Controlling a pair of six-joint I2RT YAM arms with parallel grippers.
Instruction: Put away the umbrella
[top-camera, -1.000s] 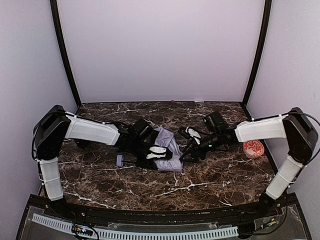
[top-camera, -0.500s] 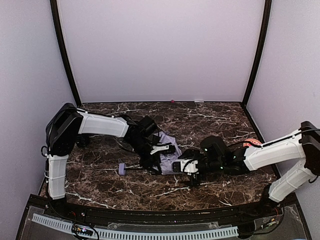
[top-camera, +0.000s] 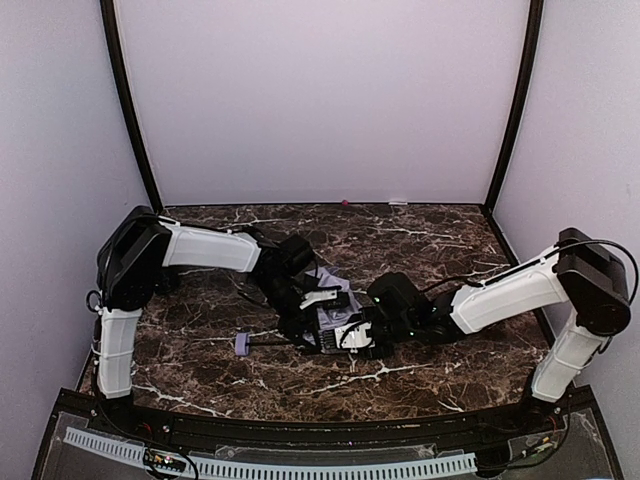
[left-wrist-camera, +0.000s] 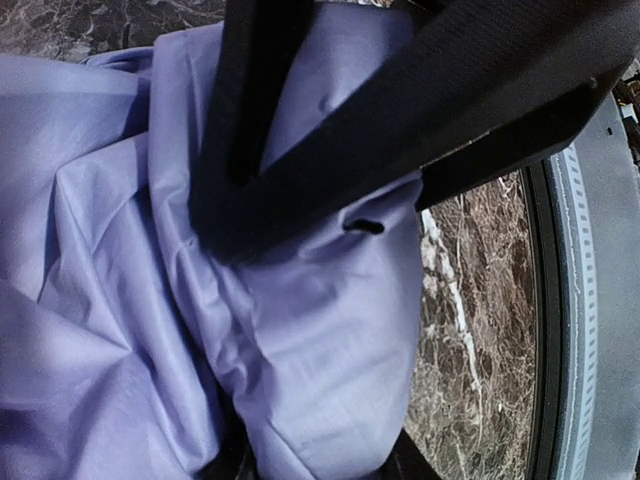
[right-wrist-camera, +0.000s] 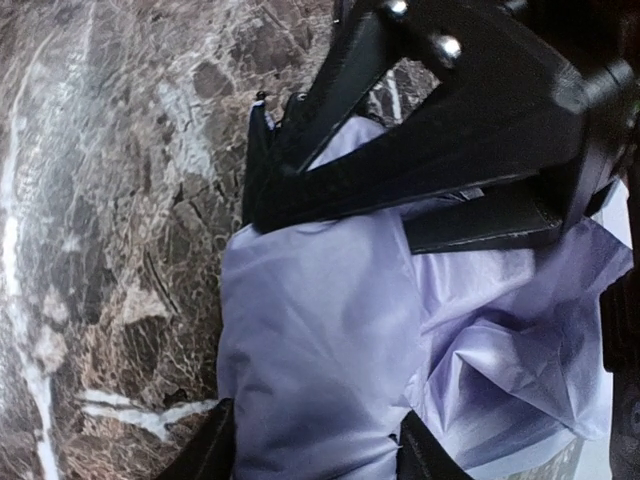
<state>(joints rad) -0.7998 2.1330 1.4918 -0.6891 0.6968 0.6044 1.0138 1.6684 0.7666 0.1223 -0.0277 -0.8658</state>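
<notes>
Both my arms reach in to the ctr of the desk and meet over the umbrella. It lies collapsed on the marble, w/ its fabric bunched in a crumpled lavender heap under the 2 grippers. Its thin black shaft runs out to the left along the desk and ends in the small lavender handle, which lies free w/ nothing on it.

My left gripper reaches in from upper left, tilted down onto the heap. The wrist view is about half fabric. A fold is bunched btwn my fingers and presses on both, so I'm clenched on the umbrella cloth.

My right gripper reaches in low from the right, just beside the left one in the overhead view. A fat bulge of fabric fills the gap btwn its fingers, w/ cloth against both sides. Clamped tight or only straddling, I can't tell.

Black hardware w/ two bolt heads crosses the top of the right wrist view, right over the cloth.
</notes>
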